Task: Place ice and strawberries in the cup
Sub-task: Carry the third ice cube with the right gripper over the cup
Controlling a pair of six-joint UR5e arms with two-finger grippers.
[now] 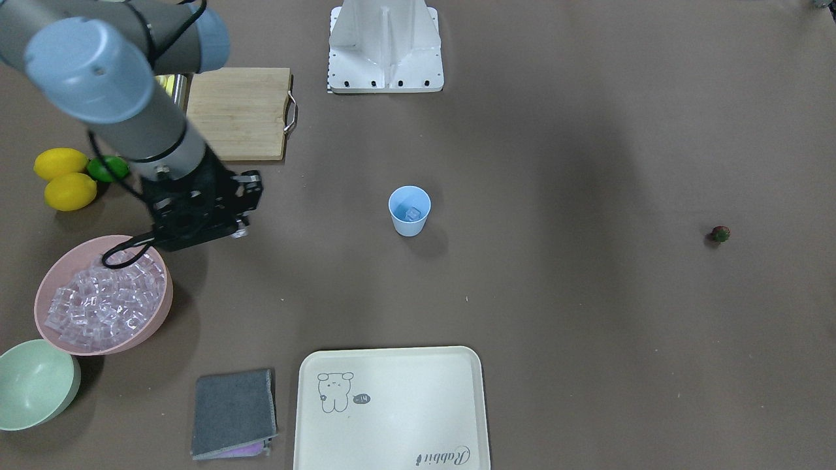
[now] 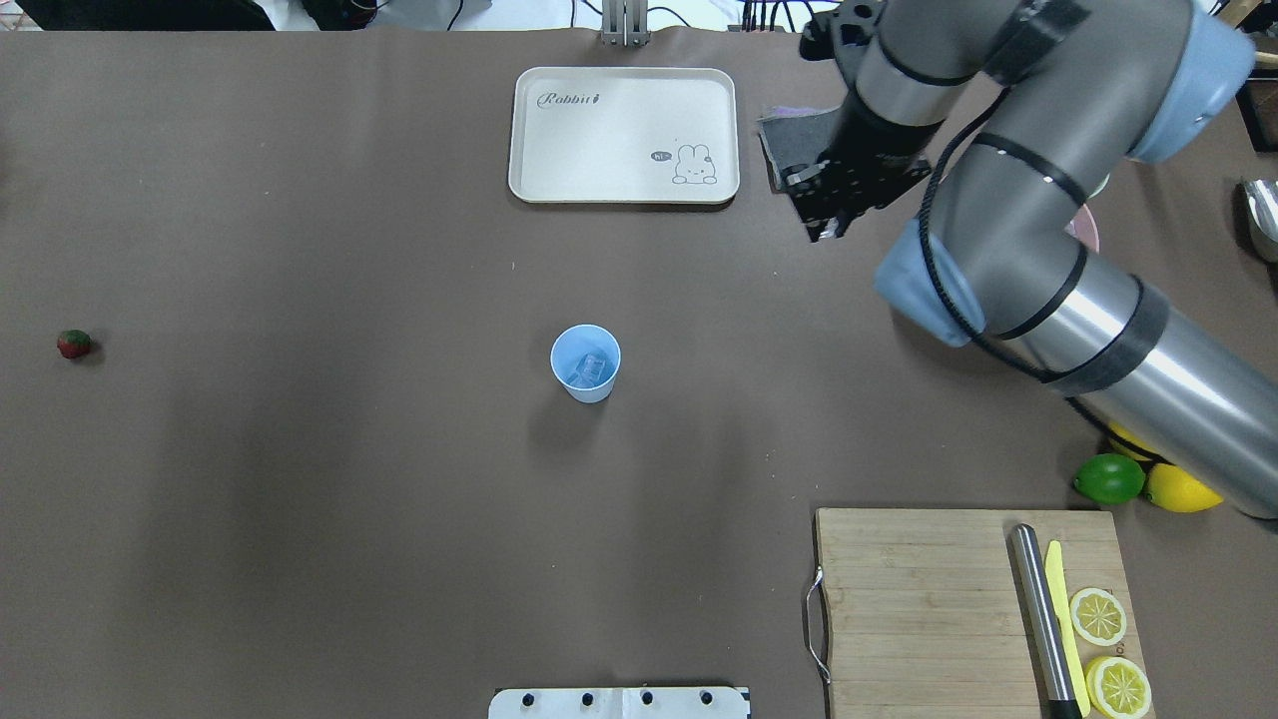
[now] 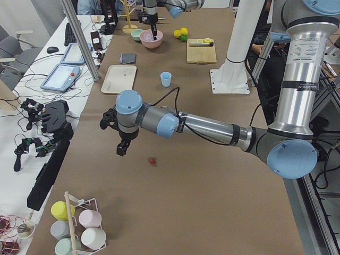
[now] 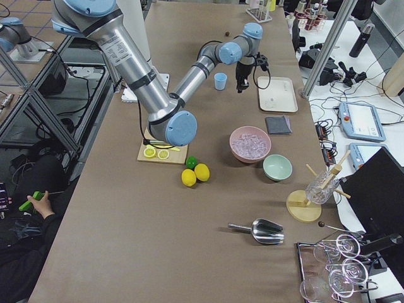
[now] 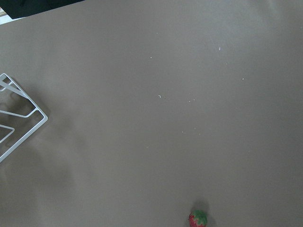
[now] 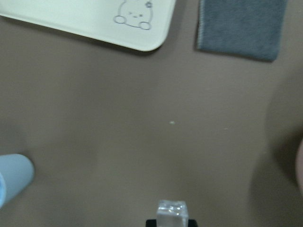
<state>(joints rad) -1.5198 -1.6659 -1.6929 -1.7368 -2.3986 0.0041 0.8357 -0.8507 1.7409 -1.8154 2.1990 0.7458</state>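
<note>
Cup (image 2: 585, 361) is standing alone mid-table, with bare tabletop (image 2: 300, 449) lying all round it and running unbroken to the strawberry (image 2: 74, 344), well apart. Tray (image 2: 624, 135) is lying beyond the cup; cutting board (image 2: 963, 599) is sitting at the robot's near right. Right arm (image 2: 1048, 290) is spanning the right side above lemons (image 2: 1178, 489) and lime (image 2: 1108, 479). Right gripper (image 2: 821, 228), clamped on an ice cube (image 6: 171, 213), is hanging beside the pink bowl (image 1: 160, 323), with mint bowl (image 1: 32, 385) just beside it and grey cloth (image 1: 233, 412) near.

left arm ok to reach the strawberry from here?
Probably yes. The left gripper hangs over bare table close beside the strawberry, and nothing stands between them.
</note>
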